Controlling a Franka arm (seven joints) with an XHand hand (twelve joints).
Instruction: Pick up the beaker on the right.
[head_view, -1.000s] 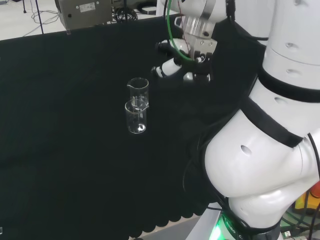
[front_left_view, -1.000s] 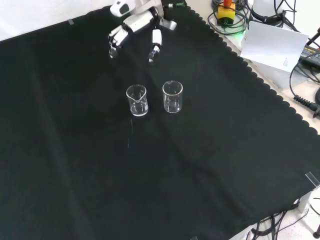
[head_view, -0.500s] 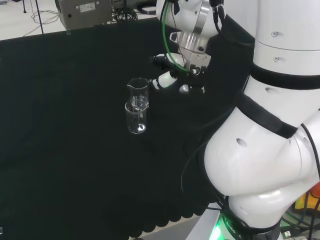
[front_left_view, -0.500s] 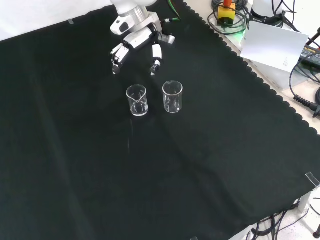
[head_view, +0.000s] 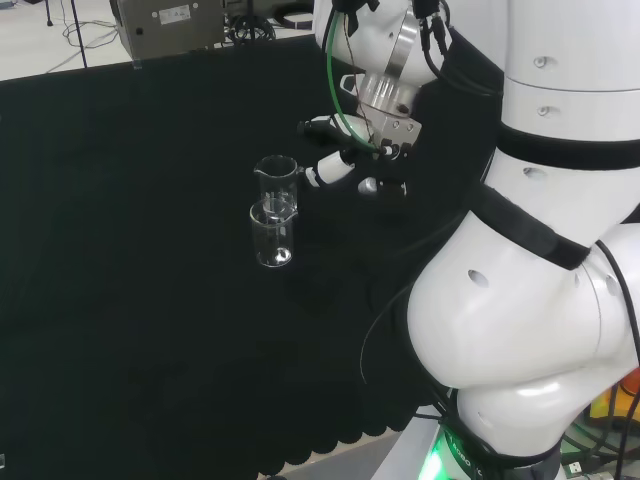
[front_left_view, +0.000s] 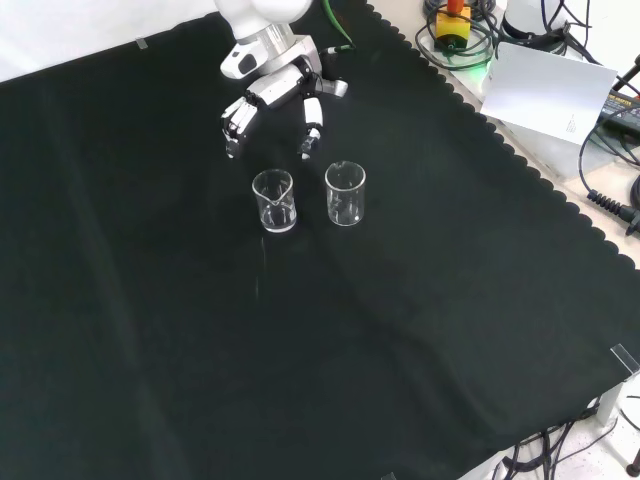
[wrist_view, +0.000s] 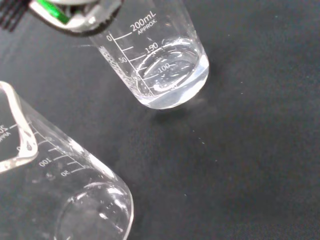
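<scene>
Glass beakers stand upright side by side on the black cloth (front_left_view: 420, 330) in the front view. The right beaker (front_left_view: 345, 193) is clear, straight-walled, with a small pouring lip at its rim and a thick base that catches light; the left beaker (front_left_view: 274, 200) looks alike and stands just beside it, not touching. In the head view the two overlap, one (head_view: 273, 234) in front of the other (head_view: 277, 176). The wrist view shows printed graduation marks on both a tilted-looking beaker (wrist_view: 159, 60) and a nearer one (wrist_view: 60, 195); which is which cannot be told. The hand (front_left_view: 272, 92) hovers above and behind the pair, fingers spread and relaxed, holding nothing, its fingertips (front_left_view: 309, 145) near the beakers' rims but apart.
</scene>
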